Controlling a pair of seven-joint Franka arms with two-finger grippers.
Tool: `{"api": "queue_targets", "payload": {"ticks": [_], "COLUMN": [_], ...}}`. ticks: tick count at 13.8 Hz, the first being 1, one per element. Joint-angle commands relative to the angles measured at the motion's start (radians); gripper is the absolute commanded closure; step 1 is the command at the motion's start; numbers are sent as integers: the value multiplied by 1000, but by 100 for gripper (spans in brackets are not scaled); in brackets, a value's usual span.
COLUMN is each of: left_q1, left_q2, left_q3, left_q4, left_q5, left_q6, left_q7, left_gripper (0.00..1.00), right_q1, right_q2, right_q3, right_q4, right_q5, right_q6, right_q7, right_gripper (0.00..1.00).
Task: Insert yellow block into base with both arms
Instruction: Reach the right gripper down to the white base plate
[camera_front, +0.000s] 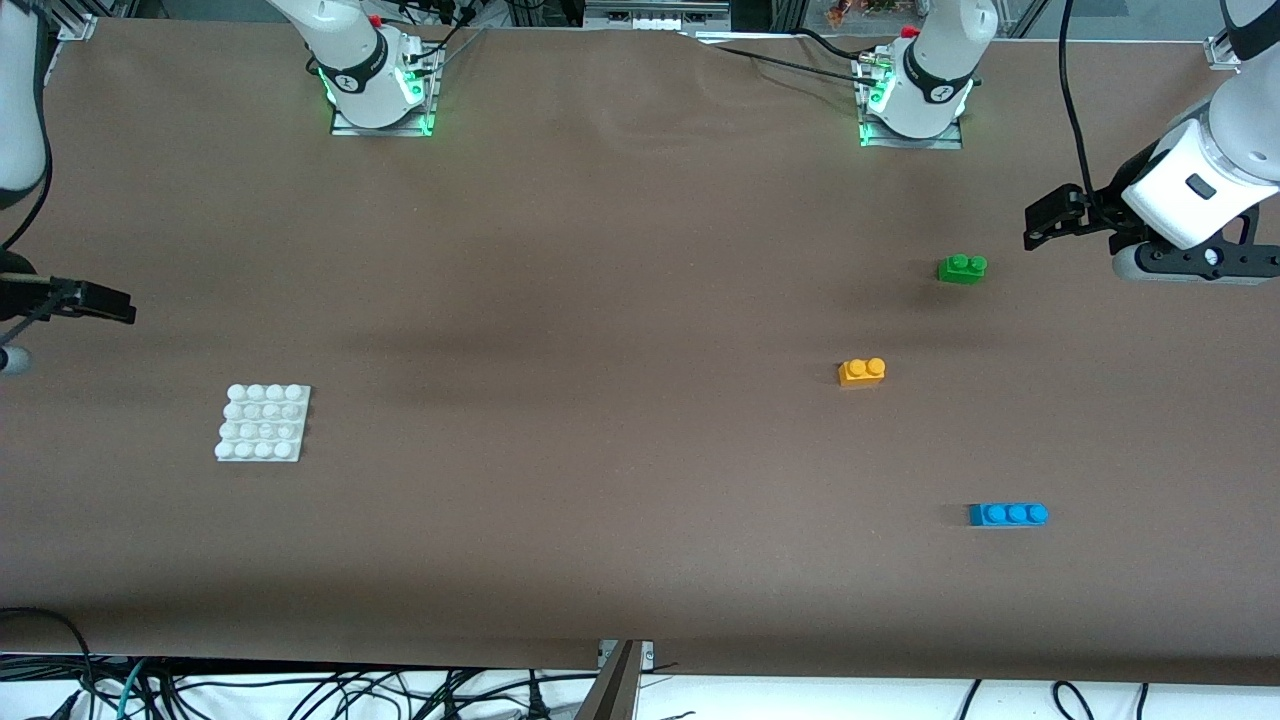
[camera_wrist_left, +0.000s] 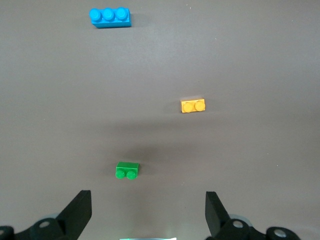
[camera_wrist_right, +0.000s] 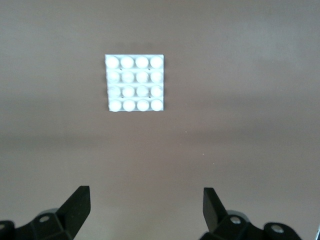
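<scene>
The yellow block (camera_front: 861, 372) lies alone on the brown table toward the left arm's end; it also shows in the left wrist view (camera_wrist_left: 192, 105). The white base (camera_front: 264, 423) lies flat toward the right arm's end and shows in the right wrist view (camera_wrist_right: 135, 82). My left gripper (camera_front: 1040, 222) hangs open and empty above the table near the green brick; its wide-apart fingers show in the left wrist view (camera_wrist_left: 148, 212). My right gripper (camera_front: 115, 303) hangs open and empty at the right arm's end of the table, apart from the base; it also shows in the right wrist view (camera_wrist_right: 145, 210).
A green two-stud brick (camera_front: 962, 268) lies farther from the front camera than the yellow block. A blue three-stud brick (camera_front: 1008, 514) lies nearer to the camera. Both show in the left wrist view, the green brick (camera_wrist_left: 127, 170) and the blue brick (camera_wrist_left: 110, 17). Cables hang below the table's front edge.
</scene>
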Motion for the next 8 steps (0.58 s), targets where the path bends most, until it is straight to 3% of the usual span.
{"api": "queue_targets", "payload": {"ticks": [1,8], "left_q1": [1,4], "left_q2": [16,16], "left_q3": [3,3], "left_q4": [33,34], "left_q5": [-5,-7], "left_q6": [-26,-25], "left_q7": [24,26], "left_gripper": [0,0], "right_q1": [-22,-54], "right_q2": [62,191], "right_q3": [6,1], "right_q4": [-34,-243], "right_q5": [-11,6], "right_q6": [78,425], "right_q7": [-11,-1], "right_gripper": [0,0]}}
